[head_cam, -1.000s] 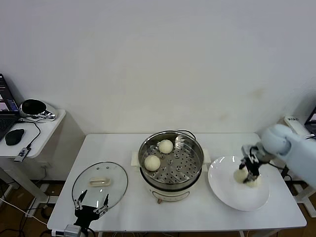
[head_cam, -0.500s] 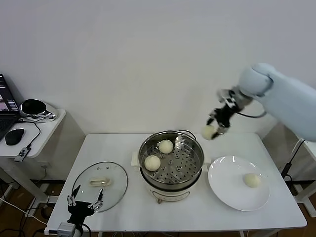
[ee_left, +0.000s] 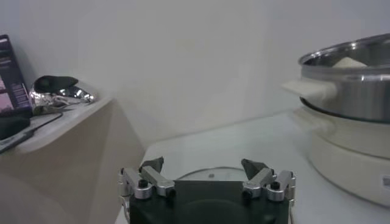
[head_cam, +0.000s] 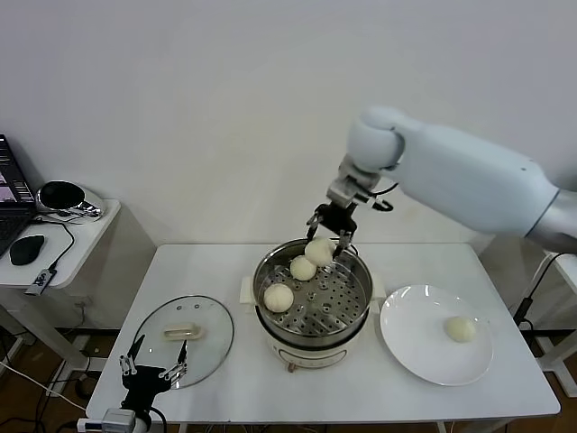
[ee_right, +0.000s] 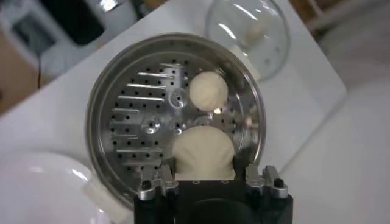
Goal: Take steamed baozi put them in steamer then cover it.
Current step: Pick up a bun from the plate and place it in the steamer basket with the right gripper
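You are looking at a white desk [head_cam: 361, 397] against a plain pale wall. Nearest you, your left claw [head_cam: 153, 373] hangs at the desk's front edge with its fingers spread wide and empty, just before the glass lid [head_cam: 183, 331] lying flat. Mid-desk stands the steamer [head_cam: 313, 302] with two buns [head_cam: 279, 298] on its perforated tray. To its right, one bun [head_cam: 461, 329] sits on the white plate [head_cam: 424, 356]. Farther back, your right claw [head_cam: 330, 236] grips a fourth bun [head_cam: 319, 252] over the steamer's far rim. No readable writing shows anywhere.
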Robot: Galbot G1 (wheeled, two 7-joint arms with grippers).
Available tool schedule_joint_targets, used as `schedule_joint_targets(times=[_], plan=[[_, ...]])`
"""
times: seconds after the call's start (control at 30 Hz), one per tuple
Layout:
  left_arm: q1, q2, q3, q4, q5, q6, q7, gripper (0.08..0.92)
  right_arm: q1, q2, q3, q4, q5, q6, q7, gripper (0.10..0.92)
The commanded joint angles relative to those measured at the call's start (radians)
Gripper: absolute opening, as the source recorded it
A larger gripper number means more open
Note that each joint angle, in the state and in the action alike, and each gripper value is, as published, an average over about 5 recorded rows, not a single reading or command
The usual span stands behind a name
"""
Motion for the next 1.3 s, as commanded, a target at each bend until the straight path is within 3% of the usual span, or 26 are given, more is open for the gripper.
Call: schedule_joint_targets(times=[0.03, 0.3, 0.67, 0.9, 1.3], plan=[[-0.004, -0.007, -0.002, -0.009, -0.002, 0.0, 0.0, 0.823, 0.003, 0.047, -0.089, 0.074, -0.198, 0.275, 0.073, 0.585], [-0.009, -0.011, -0.005, -0.011, -0.015, 0.005, 0.007, 0.823, -0.032, 0.005, -0.079, 0.13, -0.315, 0.352, 0.156, 0.585], [-0.021, -0.013, -0.006, 0.0, -0.02, 0.009, 0.014, 0.823, -0.094, -0.089, -0.1, 0.254, -0.324, 0.33, 0.215, 0.585], [-0.017, -0.016, -0.004, 0.007, -0.019, 0.008, 0.013, 0.823, -0.174, -0.069, -0.062, 0.25, -0.396, 0.331, 0.236, 0.585], [-0.024, -0.016, -0.008, 0.012, -0.028, 0.011, 0.014, 0.823, -0.208, -0.034, -0.075, 0.23, -0.373, 0.332, 0.237, 0.585]])
